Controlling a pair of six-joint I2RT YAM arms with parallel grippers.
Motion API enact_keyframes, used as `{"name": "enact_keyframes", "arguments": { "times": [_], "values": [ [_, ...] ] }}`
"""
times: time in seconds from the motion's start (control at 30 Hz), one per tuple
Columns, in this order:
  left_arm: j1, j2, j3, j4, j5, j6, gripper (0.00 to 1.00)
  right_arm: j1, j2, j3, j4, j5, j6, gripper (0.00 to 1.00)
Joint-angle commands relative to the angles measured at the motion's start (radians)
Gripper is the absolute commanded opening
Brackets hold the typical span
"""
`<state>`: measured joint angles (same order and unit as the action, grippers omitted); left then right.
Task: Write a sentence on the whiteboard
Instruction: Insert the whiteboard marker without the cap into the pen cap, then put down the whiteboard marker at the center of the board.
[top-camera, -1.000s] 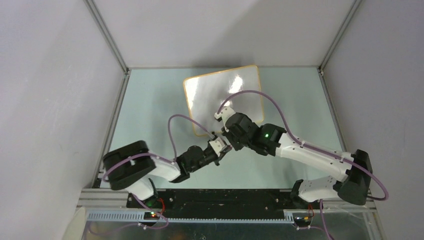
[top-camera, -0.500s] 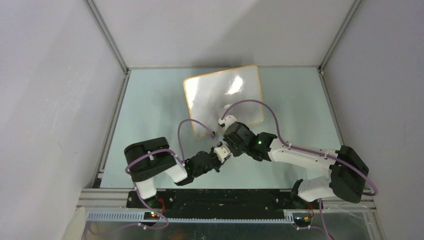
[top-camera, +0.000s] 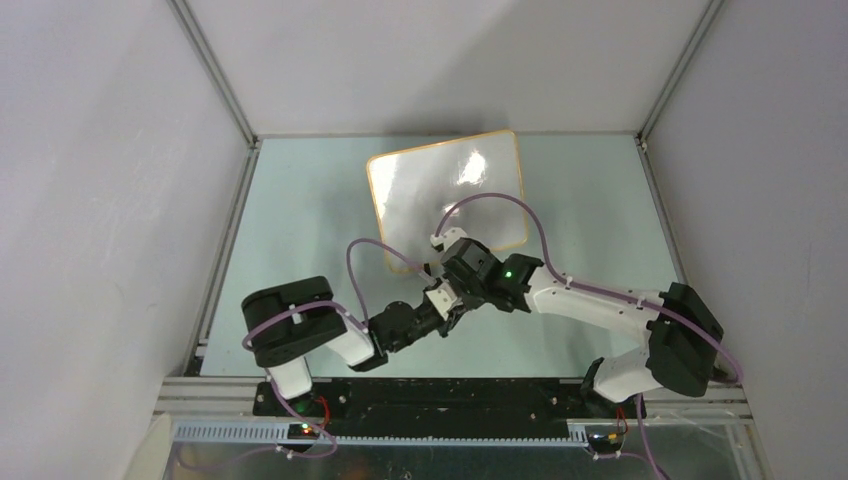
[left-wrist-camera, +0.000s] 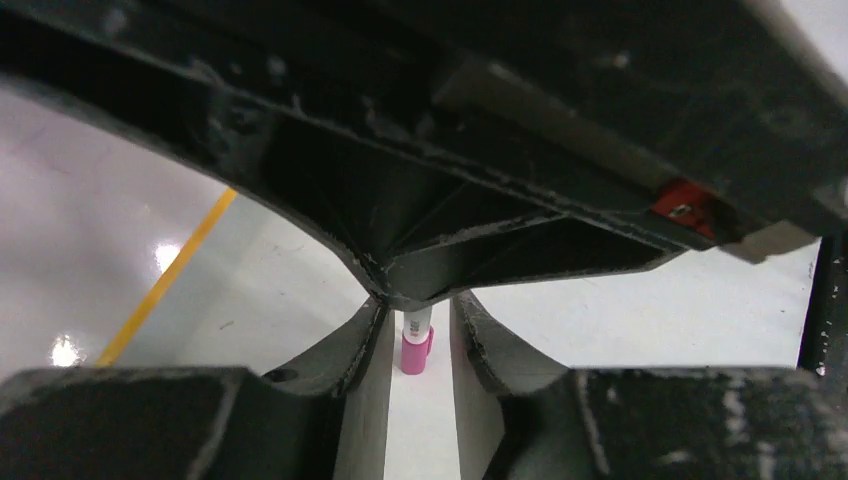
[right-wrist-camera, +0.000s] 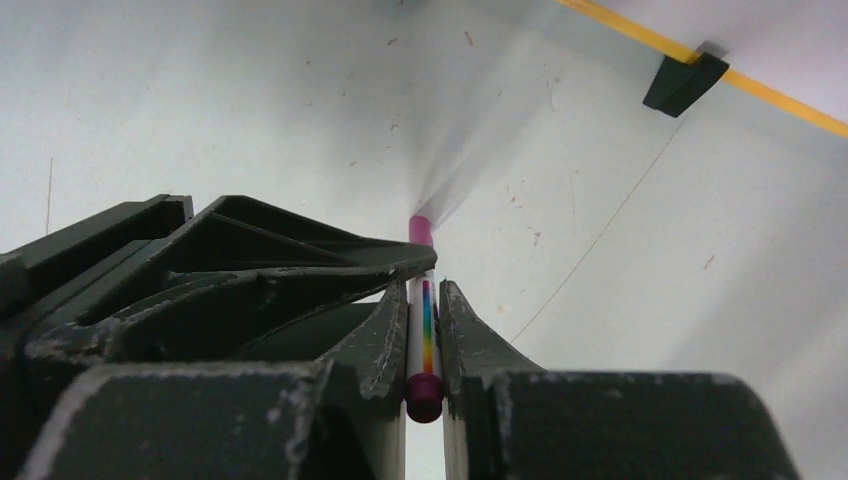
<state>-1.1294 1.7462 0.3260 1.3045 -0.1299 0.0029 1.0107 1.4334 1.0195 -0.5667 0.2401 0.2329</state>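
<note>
Left pincer (left-wrist-camera: 418, 330): reaching in from the left, fingers a little apart on either side of the magenta cap (left-wrist-camera: 415, 352) of a slim white marker (left-wrist-camera: 418, 322); slivers of light on both sides, so no grip on anything as far as the wrist view shows.
Marker: white barrel with a rainbow stripe and magenta ends, lying between the right pincer's fingers, far end poking out toward the left pincer.
Cap: seemingly on the marker, though too small to be sure.
Right pincer (right-wrist-camera: 423, 300): closed tight on the marker's barrel, meeting the left pincer tip to tip above the table.
Whiteboard (top-camera: 440, 185): glossy white rectangle with rounded corners and a thin orange-yellow frame, flat on the pale green table (top-camera: 300, 220), far middle, near edge just beyond both pincers.
Done: marker off the table and in hand.
Step in hand: opening the left pincer at the cap.
Left to do: cap off, tip to board, the whole sentence; no ink visible on the whiteboard.
</note>
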Motion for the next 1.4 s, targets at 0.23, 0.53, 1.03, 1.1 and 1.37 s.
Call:
{"name": "enact_keyframes", "arguments": {
  "times": [0.23, 0.53, 1.03, 1.1, 1.37],
  "values": [
    [-0.015, -0.196, -0.065, 0.223, -0.02, 0.023, 0.35, 0.035, 0.077, -0.012, -0.137, 0.017, 0.014, 0.0],
    [-0.015, -0.525, -0.128, -0.22, -0.053, 0.005, 0.59, -0.002, 0.033, 0.078, -0.199, 0.045, -0.012, 0.0],
    [-0.015, -0.958, -0.086, -0.873, -0.126, -0.047, 0.74, -0.035, -0.034, 0.18, -0.277, 0.075, -0.042, 0.0],
    [-0.015, -0.986, -0.083, -0.911, -0.155, -0.06, 0.78, -0.042, -0.053, 0.193, -0.29, 0.084, -0.045, 0.0],
    [-0.009, -1.035, -0.001, -1.087, -0.312, -0.119, 0.85, -0.053, -0.054, 0.125, -0.229, 0.07, -0.023, 0.0]
  ]
}}
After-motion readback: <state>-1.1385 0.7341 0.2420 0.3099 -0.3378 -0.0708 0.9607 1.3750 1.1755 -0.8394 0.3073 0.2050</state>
